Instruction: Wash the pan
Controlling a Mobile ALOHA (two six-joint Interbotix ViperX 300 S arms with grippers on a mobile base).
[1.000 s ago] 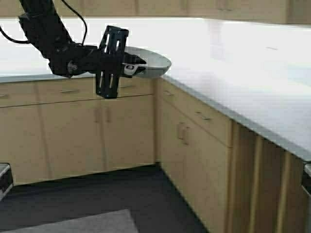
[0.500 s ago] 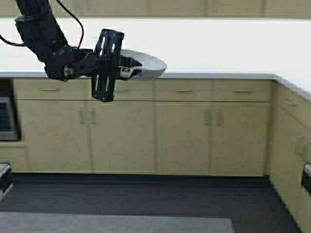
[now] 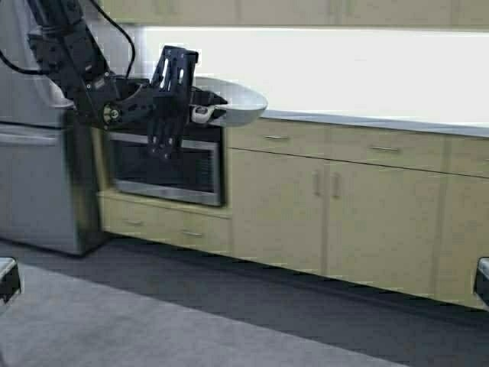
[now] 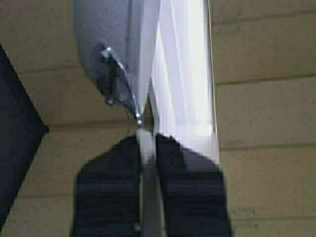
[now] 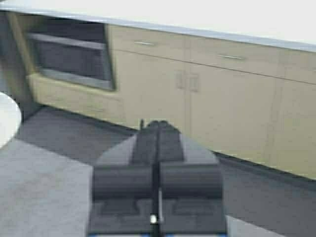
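We see the left gripper [image 3: 200, 107] clenched on the short handle of the pan [image 3: 233, 101], which it carries in the air, bowl pointing away from the wrist, over the floor in front of the worktop [image 3: 367, 122]. In the left wrist view the fingers [image 4: 106, 190] press the handle from both sides, with the pan [image 4: 116, 47] just beyond their tips. The right gripper [image 5: 157, 129] is parked low, its fingers pressed together on nothing. Behind the held pan stands the built-in oven [image 3: 164, 164]; beyond it run the cabinets [image 3: 328, 206]. We judge the step in hand to be transport: no sink or tap is visible, so the next move calls for finding the sink while keeping the pan level and the grip firm.
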